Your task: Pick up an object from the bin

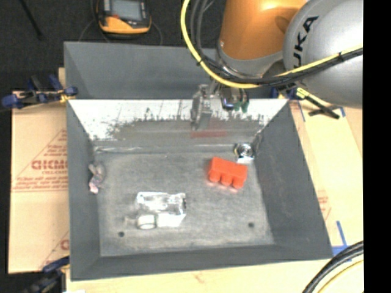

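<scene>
A grey metal bin (293, 182) with sloping walls sits on light tan cardboard, seen from above. Its floor is scuffed and mostly bare.

The arm (317, 35) comes in from the right. Its gripper (204, 110) hangs at the back of the bin, close to the foot of the back wall. Whether it is wide or narrow cannot be told from this angle.

Four loose things lie on the floor.
- A red block (227, 173) with three studs along one edge is the nearest sizeable one, in front of the gripper and a little toward the arm's side.
- A small shiny metal piece (244, 151) lies just beside the block's back corner, between block and gripper.
- A clear plastic container with a white cap (160, 209) lies farther forward, on the side away from the arm.
- A small pale scrap (96, 177) lies well off near the far side wall.

The step in hand looks like the approach, with no object yet reached. The block seems the likeliest pick: it is solid and flat-sided. A good grasp would bring the gripper forward until it is centred over the block and turn the wrist to match the block's slight skew. It would then come straight down and close across the block's short width. The side nearest the metal piece needs care, so that piece is not caught or pushed.
</scene>
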`<state>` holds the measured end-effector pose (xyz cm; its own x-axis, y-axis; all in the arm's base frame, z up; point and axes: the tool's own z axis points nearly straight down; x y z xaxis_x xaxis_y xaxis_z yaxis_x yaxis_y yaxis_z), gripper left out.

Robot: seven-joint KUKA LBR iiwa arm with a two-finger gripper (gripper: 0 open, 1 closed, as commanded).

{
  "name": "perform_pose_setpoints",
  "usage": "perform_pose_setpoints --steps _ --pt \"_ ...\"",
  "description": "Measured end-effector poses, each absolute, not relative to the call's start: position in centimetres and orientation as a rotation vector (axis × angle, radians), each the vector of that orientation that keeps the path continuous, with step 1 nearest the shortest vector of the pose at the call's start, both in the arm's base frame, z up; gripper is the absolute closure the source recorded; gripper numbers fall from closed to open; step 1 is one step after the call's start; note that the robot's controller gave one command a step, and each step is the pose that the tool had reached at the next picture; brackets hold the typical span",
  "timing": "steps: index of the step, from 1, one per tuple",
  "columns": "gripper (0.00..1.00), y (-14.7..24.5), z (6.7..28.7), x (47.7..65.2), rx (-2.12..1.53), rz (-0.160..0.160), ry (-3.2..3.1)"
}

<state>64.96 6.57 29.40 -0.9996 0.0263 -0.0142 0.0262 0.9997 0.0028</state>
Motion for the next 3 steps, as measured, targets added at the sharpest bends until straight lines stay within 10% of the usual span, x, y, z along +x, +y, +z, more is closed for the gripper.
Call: perform_pose_setpoints --steps 2,3 --pt "1.0 8.9 15.9 58.0 -0.616 0.001 3.083" --pt "1.0 11.7 16.9 54.3 -1.304 0.001 2.856"
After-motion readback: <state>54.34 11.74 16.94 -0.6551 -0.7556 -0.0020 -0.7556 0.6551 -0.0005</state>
